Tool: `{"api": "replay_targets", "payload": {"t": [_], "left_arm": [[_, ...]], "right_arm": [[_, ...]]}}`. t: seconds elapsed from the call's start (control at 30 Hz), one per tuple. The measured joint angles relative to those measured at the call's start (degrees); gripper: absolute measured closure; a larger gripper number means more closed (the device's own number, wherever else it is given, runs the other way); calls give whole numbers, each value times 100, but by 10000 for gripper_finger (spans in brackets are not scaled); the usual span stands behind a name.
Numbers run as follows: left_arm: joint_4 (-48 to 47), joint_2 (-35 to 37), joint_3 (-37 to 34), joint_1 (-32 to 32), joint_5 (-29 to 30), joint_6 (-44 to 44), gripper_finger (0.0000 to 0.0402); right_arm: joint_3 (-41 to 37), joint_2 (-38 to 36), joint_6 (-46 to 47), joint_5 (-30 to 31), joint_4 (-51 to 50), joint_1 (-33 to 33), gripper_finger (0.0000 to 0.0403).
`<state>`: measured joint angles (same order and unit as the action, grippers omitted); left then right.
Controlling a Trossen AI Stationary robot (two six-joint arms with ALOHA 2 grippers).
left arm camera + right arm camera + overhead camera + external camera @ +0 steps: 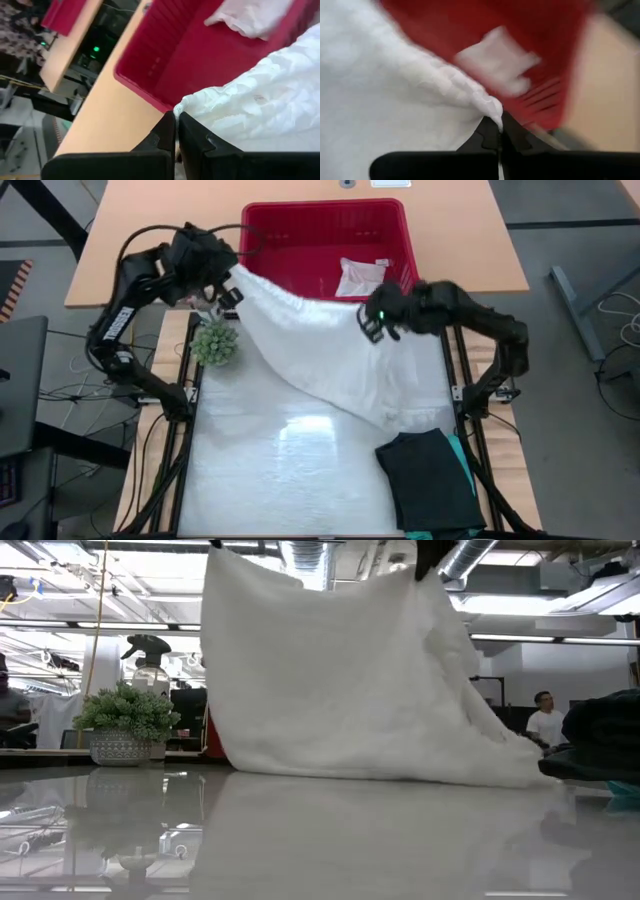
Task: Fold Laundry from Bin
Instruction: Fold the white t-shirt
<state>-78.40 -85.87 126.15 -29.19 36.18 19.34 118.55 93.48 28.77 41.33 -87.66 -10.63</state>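
So the desk (260, 480) is a glossy white surface with a tan wooden desk (150, 240) butted up behind it, and the red bin (262, 240) sits on that tan one. Biggest thing in play is the large white lacy top (330, 350), stretched out between both arms like a sheet being hung up. From the low view it hangs as a wide curtain, with its bottom edge dragging on the white surface and trailing toward the right arm's side.

The left gripper (228, 288) is clamped together on one upper corner of the top, just off the bin's near left corner. The right gripper (372, 323) is pinched shut on the opposite upper corner, just in front of the bin's near right corner. Both wrist views show the fabric edge caught right between the closed fingers.

Down at the near right of the white surface there's a black garment (430, 480) folded flat, with a teal garment (466, 465) peeking out underneath along its right edge.

A little potted plant (214, 342) sits at the left edge, below the left gripper.

Smallest bit: a small white cloth (360, 277) lying inside the bin.
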Motion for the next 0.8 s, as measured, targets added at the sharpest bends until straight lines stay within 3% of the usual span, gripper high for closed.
{"api": "replay_targets", "payload": {"t": [0.1, 0.23, 0.37, 0.43, 0.57, 0.63, 0.73, 0.8], "left_arm": [[301, -67, -4, 6, 704, 290, 401], [757, -53, 9, 118, 1667, 992, 401], [706, 115, 59, 238, 1760, 883, 401], [295, 263, 65, 368, 1397, 342, 401], [-1156, 551, 68, 652, -63, -1099, 401], [-1086, 722, -151, 870, -785, -1751, 401], [-974, 1146, -747, 1281, -2374, -2222, 401], [-1115, 1341, -1155, 1604, -2802, -2583, 401]], "right_arm": [[257, 12, -545, 673, 225, -196, 383], [1009, 2, -1438, 812, 585, -250, 383], [1658, 19, -1707, 943, 545, -101, 383], [1540, -143, -1673, 937, 531, 112, 383], [1479, -224, -560, 83, -237, 707, 384], [1282, -194, -301, -455, -159, 1139, 384], [1058, -57, 173, -1327, -57, 1809, 384], [912, 64, 676, -1595, -238, 2196, 384]]}}
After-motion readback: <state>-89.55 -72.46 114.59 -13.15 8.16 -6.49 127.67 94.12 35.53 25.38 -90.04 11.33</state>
